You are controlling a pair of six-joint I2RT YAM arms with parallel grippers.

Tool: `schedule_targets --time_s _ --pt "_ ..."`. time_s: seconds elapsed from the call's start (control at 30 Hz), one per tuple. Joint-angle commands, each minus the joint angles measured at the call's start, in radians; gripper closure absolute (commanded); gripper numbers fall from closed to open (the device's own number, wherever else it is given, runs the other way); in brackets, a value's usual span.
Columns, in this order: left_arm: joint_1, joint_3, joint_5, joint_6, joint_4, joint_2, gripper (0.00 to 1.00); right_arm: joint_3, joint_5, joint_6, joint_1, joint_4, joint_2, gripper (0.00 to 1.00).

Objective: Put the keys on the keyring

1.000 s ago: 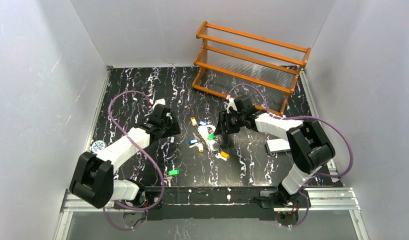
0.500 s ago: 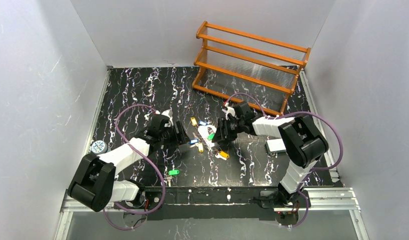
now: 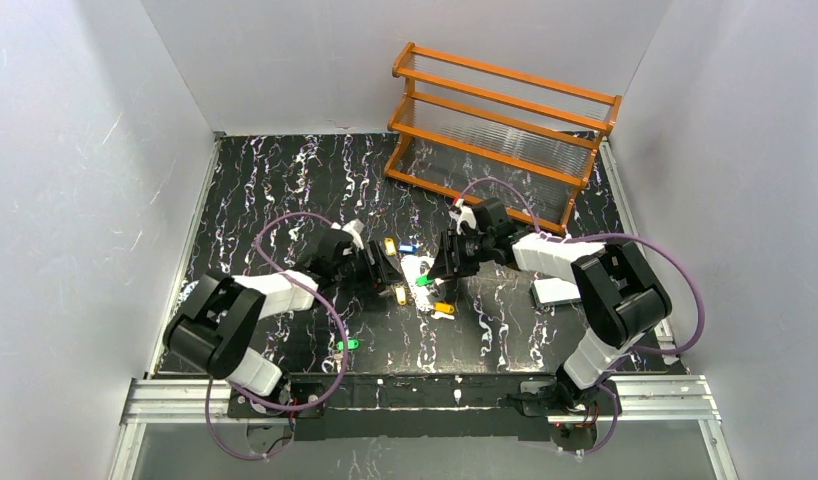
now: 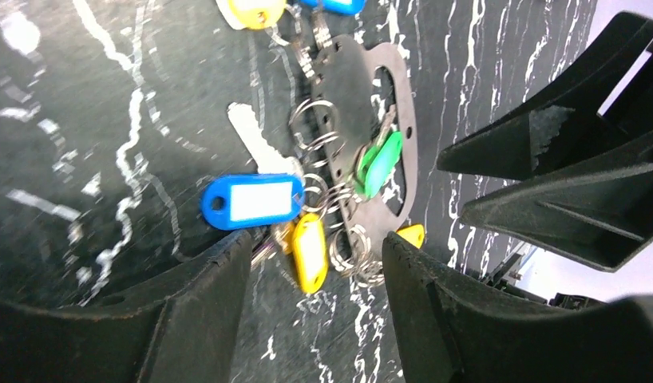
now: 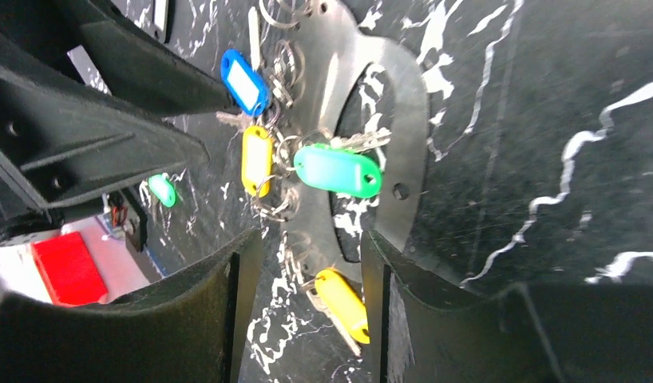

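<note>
Both end effectors are open, gripping nothing. The left end effector (image 4: 317, 243) has its fingers either side of a yellow key (image 4: 309, 254), beside a blue key (image 4: 251, 199). The right end effector (image 5: 311, 239) hangs over the keyring (image 5: 403, 104), which lies mid-counter (image 3: 275, 180) with a green key (image 5: 338, 170) across its slot.

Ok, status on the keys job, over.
Left gripper open, right gripper open, both over keyring. Keys lying on and beside it. Grippers face to face, close.
</note>
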Motion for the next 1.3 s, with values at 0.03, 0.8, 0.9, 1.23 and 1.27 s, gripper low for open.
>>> schedule_targets --time_s 0.03,0.8,0.9,1.23,1.27 --pt "-0.036 0.090 -0.013 0.010 0.027 0.109 0.42 0.057 0.060 -0.056 -0.024 -0.061 0.045 0.43" --pt "0.062 0.215 -0.078 0.203 -0.181 -0.032 0.37 -0.028 -0.030 -0.025 -0.023 -0.029 -0.025 0.43" --pt "0.087 0.240 -0.260 0.292 -0.381 -0.134 0.34 -0.021 -0.023 -0.034 -0.023 -0.038 -0.029 0.43" --pt "0.092 0.277 -0.672 0.396 -0.771 -0.176 0.34 -0.011 -0.012 -0.038 -0.023 -0.042 -0.033 0.43" --pt "0.091 0.276 -0.654 0.394 -0.768 -0.162 0.34 -0.010 -0.011 -0.039 -0.023 -0.043 -0.033 0.43"
